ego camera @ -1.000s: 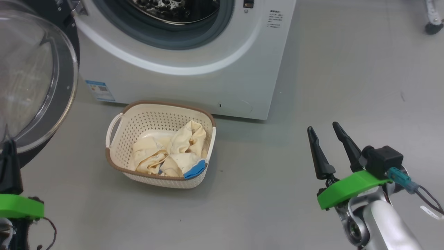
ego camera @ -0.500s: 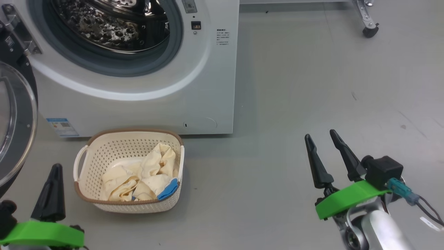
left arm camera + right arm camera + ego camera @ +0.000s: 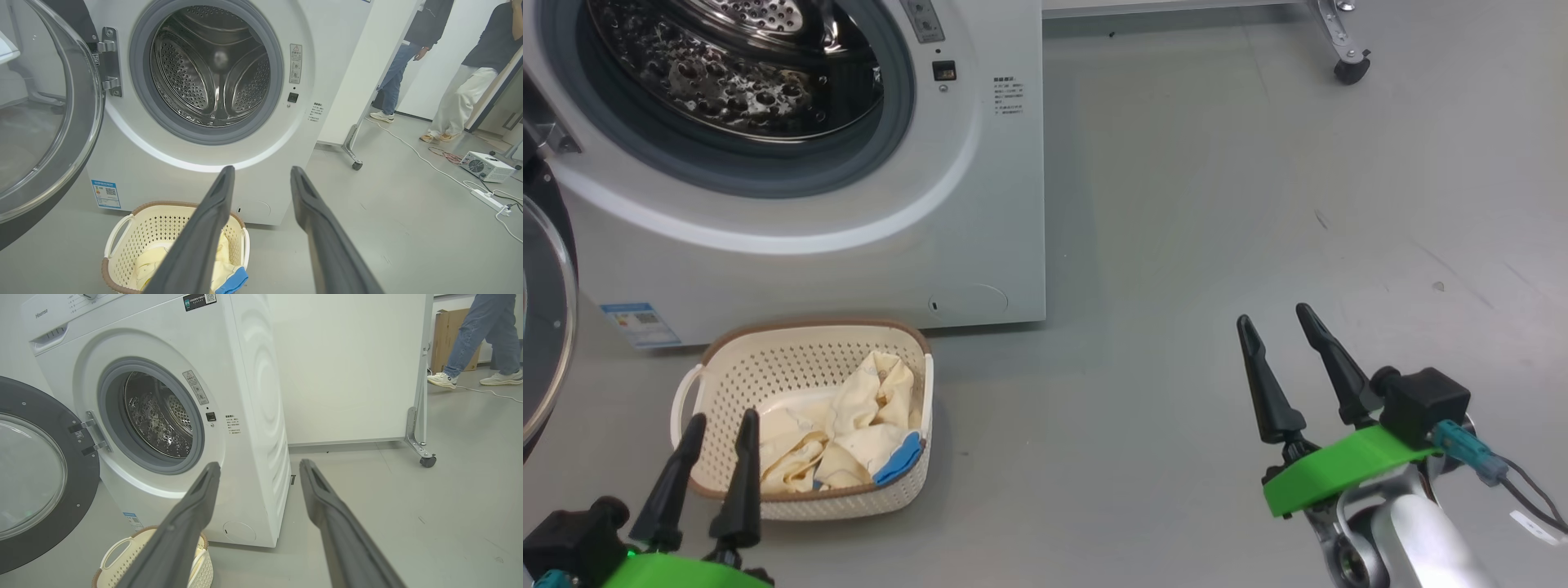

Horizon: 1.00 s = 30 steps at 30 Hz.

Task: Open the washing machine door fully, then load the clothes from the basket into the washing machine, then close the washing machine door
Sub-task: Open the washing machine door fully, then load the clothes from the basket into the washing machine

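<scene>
Bearing "Hisense" lettering, the washing machine (image 3: 253,396) faces left gripper (image 3: 723,418) and right gripper (image 3: 1272,315), both spread apart.

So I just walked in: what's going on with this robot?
The washing machine door is swung wide open and the drum looks empty. The clothes lie in the basket on the floor before the washing machine. The left hand hovers by the basket, open and empty; the right hand hangs open off to the side.

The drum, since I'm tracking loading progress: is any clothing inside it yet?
No, the drum shows bare perforated steel, and the clothes lie in the basket.
</scene>
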{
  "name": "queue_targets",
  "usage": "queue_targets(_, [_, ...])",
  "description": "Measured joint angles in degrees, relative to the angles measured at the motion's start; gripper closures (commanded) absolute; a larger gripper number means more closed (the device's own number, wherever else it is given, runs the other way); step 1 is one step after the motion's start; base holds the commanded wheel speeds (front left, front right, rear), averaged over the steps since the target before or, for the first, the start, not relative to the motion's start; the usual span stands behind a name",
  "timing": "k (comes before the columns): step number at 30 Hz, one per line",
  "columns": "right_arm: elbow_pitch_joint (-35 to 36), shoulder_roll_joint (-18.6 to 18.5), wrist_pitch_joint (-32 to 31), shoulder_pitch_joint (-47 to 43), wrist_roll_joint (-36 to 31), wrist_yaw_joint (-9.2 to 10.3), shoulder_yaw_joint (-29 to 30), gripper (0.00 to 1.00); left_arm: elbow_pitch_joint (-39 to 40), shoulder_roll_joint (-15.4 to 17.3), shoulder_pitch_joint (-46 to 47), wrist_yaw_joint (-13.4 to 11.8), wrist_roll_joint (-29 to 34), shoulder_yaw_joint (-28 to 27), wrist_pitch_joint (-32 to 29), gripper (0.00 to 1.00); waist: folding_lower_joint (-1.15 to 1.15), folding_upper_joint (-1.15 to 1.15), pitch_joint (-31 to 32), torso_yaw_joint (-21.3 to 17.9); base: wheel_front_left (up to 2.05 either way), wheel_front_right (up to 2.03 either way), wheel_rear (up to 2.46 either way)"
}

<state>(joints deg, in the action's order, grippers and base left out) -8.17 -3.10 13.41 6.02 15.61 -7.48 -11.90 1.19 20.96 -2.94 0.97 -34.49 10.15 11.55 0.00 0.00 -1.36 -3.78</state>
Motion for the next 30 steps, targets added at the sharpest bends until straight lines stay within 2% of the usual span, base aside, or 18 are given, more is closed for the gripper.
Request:
queue_targets(14, [-0.51,0.00,0.27,-0.04,-0.53,0.00,0.04,0.00,0.25,-0.98,-1.09,-1.00,1.67,0.13,1.62,0.00,0.00,0.00,0.69,0.24,0.00,0.00,0.00])
queue_targets(30, [-1.24,0.00,0.27,-0.05,-0.55,0.00,0.09,0.00,-1.33,-1.88,-1.07,-0.94,1.70,-0.54,2.31,0.00,0.00,0.00,0.96,0.73,0.00,0.00,0.00])
